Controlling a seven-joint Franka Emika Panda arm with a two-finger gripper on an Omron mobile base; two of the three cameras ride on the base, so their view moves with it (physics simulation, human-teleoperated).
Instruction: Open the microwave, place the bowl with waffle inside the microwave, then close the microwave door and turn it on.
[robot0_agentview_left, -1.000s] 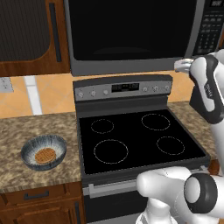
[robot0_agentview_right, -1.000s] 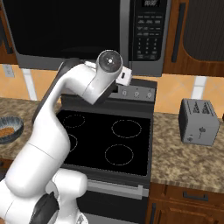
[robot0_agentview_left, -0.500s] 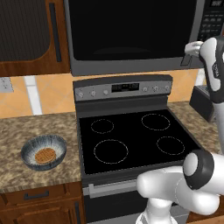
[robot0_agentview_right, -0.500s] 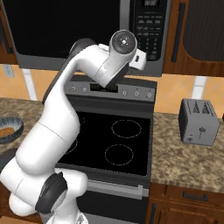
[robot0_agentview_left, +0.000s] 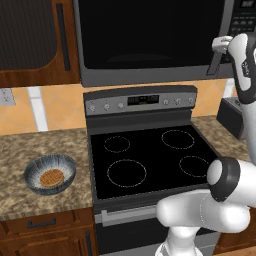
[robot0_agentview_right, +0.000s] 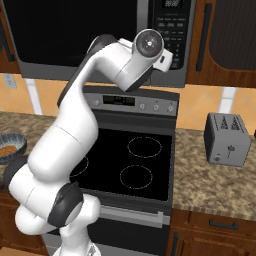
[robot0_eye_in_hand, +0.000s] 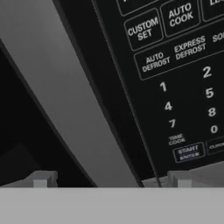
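The hand (robot0_eye_in_hand: 109, 178) is standing wide open right at the microwave door (robot0_agentview_left: 150, 35), its fingertips (robot0_eye_in_hand: 40, 179) straddling the grey handle bar (robot0_eye_in_hand: 65, 100) beside the keypad (robot0_eye_in_hand: 179, 78). The bowl (robot0_agentview_left: 50, 173) is sitting on the counter (robot0_agentview_left: 30, 150) left of the stove (robot0_agentview_left: 150, 155), holding the waffle (robot0_agentview_left: 51, 177)

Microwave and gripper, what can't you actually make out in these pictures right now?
- Microwave inside: dark door window hides it in both base views.
- Gripper: in the hand view only the fingertips show, spread wide astride the handle bar; contact unclear.
- Keypad: cut off by the top and right edges.
- Bowl: cut by the left edge in the right base view.
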